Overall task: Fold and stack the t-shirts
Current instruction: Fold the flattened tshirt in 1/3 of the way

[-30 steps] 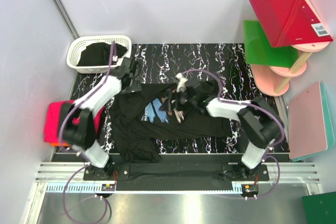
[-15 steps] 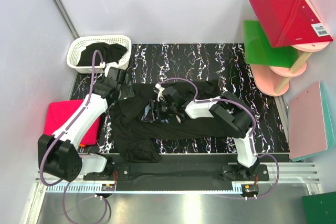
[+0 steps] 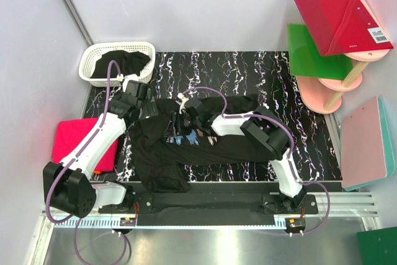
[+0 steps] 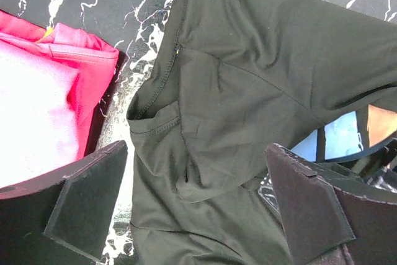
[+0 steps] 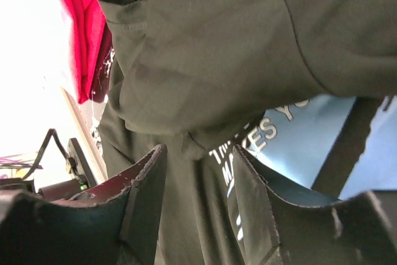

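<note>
Left wrist: left gripper (image 4: 195, 153) gapes wide above black t-shirt (image 4: 248, 60); pink t-shirt (image 4: 93, 60) beside its left finger. Right gripper (image 5: 200, 153) half-spread, shirt fold just ahead of its tips.

- R gripper (image 3: 178, 116) slid left across black t-shirt (image 3: 242, 144); jaws narrower.
- L gripper (image 3: 140, 94) drew back a bit; L elbow swung off folded pink t-shirt (image 3: 71, 141).
- Blue print (image 3: 185, 139) below R gripper shows less.

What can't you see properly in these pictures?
- Top view: the right arm hides most of the print on the black t-shirt.
- Right wrist view: the right pincer cuts off the printed words; whether it grips cloth is unclear.
- Top view: the basket holds dark cloth too small to identify.
</note>
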### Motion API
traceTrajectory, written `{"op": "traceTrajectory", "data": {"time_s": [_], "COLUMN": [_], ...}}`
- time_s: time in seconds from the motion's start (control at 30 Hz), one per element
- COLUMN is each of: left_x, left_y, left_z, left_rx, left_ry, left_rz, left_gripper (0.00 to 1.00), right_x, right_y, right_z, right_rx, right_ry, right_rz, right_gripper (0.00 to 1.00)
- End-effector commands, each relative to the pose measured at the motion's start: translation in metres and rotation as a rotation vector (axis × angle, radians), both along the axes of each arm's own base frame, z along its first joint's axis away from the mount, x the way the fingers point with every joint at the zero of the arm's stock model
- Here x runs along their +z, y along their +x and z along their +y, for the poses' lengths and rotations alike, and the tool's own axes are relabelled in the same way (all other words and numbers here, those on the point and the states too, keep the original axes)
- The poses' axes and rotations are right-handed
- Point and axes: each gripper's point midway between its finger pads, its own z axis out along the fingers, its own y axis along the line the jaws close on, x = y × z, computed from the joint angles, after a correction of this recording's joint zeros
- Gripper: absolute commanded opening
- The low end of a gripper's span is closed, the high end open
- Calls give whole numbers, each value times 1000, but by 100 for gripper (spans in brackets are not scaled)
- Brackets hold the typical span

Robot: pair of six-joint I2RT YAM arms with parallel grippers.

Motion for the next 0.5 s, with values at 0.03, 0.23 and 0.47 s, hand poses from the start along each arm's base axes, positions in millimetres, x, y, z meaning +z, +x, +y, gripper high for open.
{"op": "traceTrajectory", "data": {"time_s": [0.03,0.23,0.47], "left_x": [8,9,5], "left_y": [5,3,2], "left_z": [-1,2,3], "left_rx": [-2,3,9], "left_ry": [-11,-2,5], "left_rz": [-40,-39,-28], "left_gripper": [99,99,99], "right_x": [4,2,18], "right_y": [6,10,10], "right_z": [16,18,15], "right_rx": [-10,-12,-10], "right_ry": [8,-10,-7], "right_rz": [-7,-17,-54], "right_gripper": [49,37,0]}}
